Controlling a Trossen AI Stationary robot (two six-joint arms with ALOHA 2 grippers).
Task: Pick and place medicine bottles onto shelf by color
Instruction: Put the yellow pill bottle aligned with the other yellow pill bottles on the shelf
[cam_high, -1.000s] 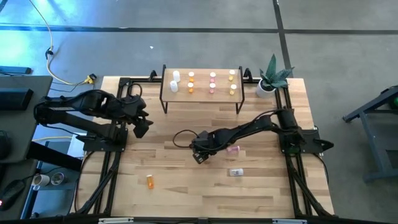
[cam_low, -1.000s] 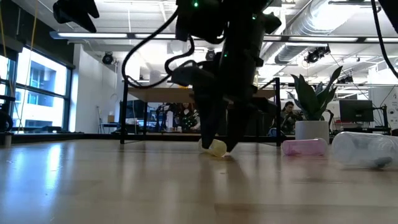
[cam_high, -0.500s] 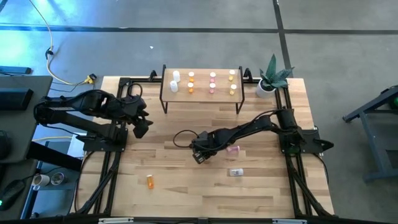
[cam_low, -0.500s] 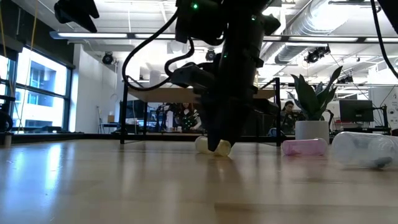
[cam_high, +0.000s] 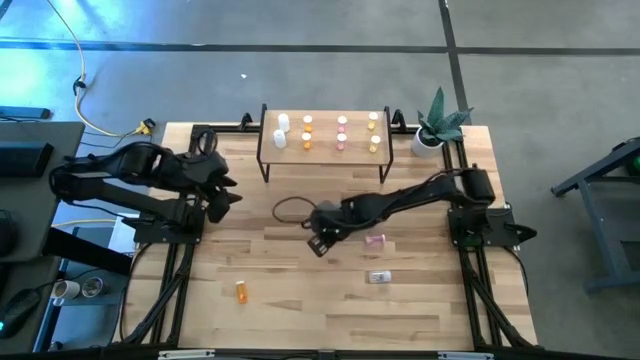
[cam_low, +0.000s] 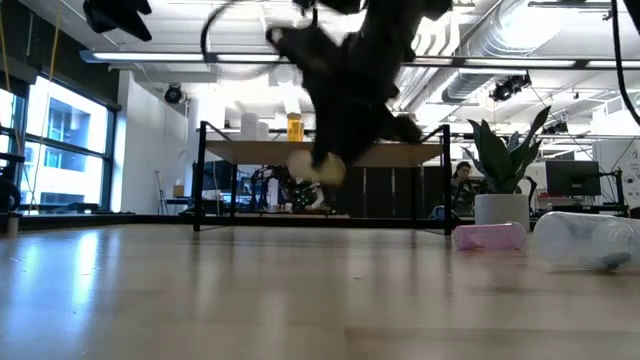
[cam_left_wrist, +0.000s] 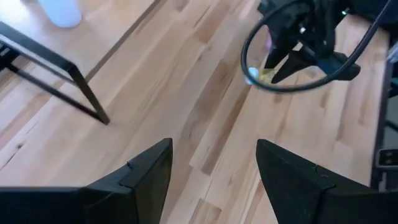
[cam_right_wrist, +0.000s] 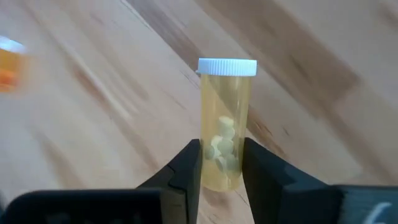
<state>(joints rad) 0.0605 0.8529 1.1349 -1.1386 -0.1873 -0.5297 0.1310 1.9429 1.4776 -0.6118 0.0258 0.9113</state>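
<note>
Clearly light and slick, the yellow bottle (cam_right_wrist: 225, 124) sits pinched low on its body by the right gripper (cam_right_wrist: 221, 163), centre frame.

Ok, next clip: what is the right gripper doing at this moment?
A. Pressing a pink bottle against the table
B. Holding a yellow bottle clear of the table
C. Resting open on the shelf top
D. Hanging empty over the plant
B. In the right wrist view the right gripper is shut on the yellow bottle, and the low view shows that bottle lifted well above the tabletop.
</note>
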